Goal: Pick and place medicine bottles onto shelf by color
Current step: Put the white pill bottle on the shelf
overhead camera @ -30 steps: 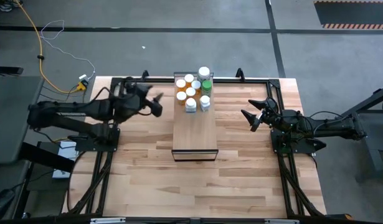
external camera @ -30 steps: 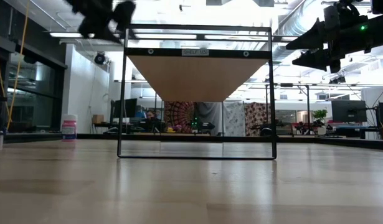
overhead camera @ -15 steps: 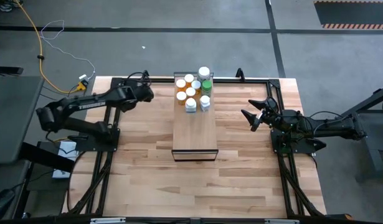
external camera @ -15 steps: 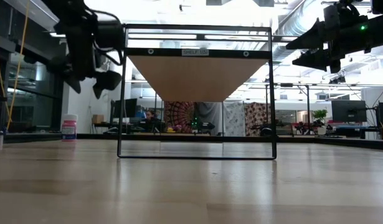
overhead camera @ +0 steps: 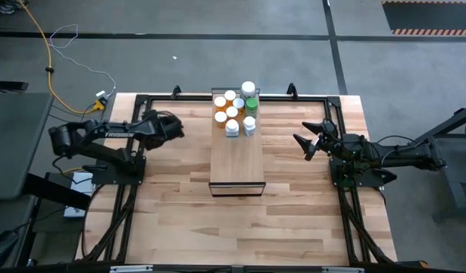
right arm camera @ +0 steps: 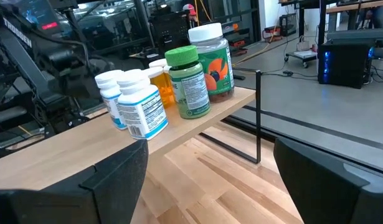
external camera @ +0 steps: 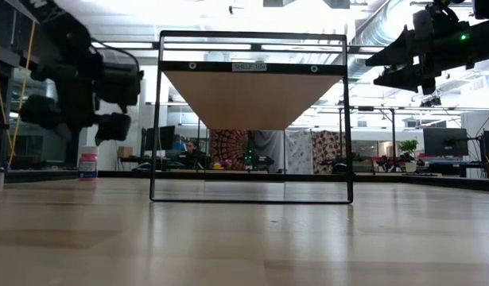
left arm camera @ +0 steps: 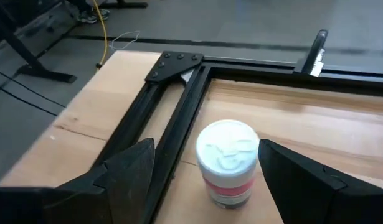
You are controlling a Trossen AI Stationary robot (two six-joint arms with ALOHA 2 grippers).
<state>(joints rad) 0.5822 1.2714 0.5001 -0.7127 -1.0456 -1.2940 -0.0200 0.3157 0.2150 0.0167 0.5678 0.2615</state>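
Since a second earlier, your left arm had swung away from the shelf (overhead camera: 236, 144) toward the table's left rear, and it had dropped lower in the low view; the right arm had not moved at all. The left gripper (left arm camera: 207, 177) now hung over the table near the back-left corner of the black frame (left arm camera: 179, 62), its fingers spread apart with nothing between them touching. Just ahead of it, between the two fingers in the wrist view, stood a pink-banded bottle (left arm camera: 227, 163) with a white cap, upright on the tabletop beside the frame rail.

Your right gripper (overhead camera: 304, 139) waited to the right of the shelf, well apart from it, fingers open and empty.

The other medicine bottles (overhead camera: 235, 108) stood clustered at the far end of the shelf: orange ones, white ones with blue labels, a green bottle (right arm camera: 188, 81) and a taller jar (right arm camera: 211, 59) with an orange and green label. The near end of the shelf was bare wood. A yellow cable (overhead camera: 47, 57) lay on the floor beyond the table's left rear corner.
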